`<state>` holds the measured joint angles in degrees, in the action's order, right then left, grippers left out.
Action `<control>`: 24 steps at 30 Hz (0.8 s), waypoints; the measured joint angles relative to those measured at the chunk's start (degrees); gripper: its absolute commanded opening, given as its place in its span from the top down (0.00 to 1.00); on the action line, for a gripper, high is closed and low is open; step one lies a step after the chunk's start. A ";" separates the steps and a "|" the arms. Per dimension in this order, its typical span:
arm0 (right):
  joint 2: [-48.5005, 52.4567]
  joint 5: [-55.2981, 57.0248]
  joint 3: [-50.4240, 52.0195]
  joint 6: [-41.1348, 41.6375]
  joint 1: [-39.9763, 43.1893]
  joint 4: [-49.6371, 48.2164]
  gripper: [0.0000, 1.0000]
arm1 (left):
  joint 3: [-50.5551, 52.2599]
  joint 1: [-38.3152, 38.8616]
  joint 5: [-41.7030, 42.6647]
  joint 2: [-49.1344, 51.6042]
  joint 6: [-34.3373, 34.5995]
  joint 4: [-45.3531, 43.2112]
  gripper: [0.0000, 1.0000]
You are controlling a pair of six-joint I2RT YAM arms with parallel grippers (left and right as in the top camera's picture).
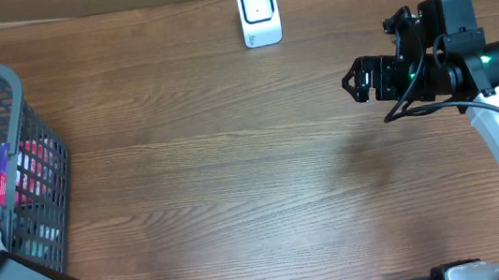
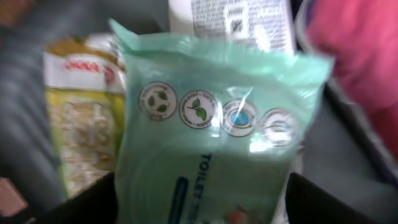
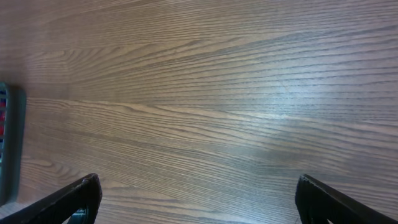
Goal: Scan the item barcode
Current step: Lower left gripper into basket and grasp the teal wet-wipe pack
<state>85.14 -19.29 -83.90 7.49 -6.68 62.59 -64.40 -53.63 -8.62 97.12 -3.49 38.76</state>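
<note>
We're in the basket [image 1: 7, 78]: the left gripper [image 2: 205, 208] flanks the green wipes pack [image 2: 217, 124]. Pinching or only straddling, we can't tell. Best squeeze squarely across its middle, so it lifts flat toward the scanner [image 1: 259, 14]. The right gripper [image 3: 202, 205] hangs spread wide over the table [image 3: 199, 93]. We count one green wipes pack, one yellow packet [image 2: 78, 124], one white printed item [image 2: 242, 18], one pink item [image 2: 354, 56], one scanner, one basket.

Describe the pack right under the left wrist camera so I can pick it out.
Look in the grey mesh basket at the left edge of the table. The pale green pack lies topmost; unlike the yellow packet beside it, it shows four round icons and "TOILET".
</note>
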 measured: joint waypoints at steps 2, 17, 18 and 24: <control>0.00 0.02 0.00 -0.04 0.00 -0.02 0.00 | 0.15 0.00 -0.02 0.17 -0.11 0.07 0.63; 0.00 0.00 0.00 0.00 0.00 -0.42 0.00 | -10.75 0.33 -0.44 0.04 2.93 9.75 0.96; 0.00 0.00 0.00 0.00 0.00 -0.42 0.00 | -13.35 0.50 -0.33 0.04 3.50 11.15 0.96; 0.02 0.00 0.00 0.00 0.00 -0.42 0.00 | -36.13 4.11 1.36 -0.35 7.89 23.39 0.96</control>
<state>85.17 -19.29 -83.90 7.49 -6.68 62.17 -100.53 -49.52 -7.27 96.77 4.40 62.15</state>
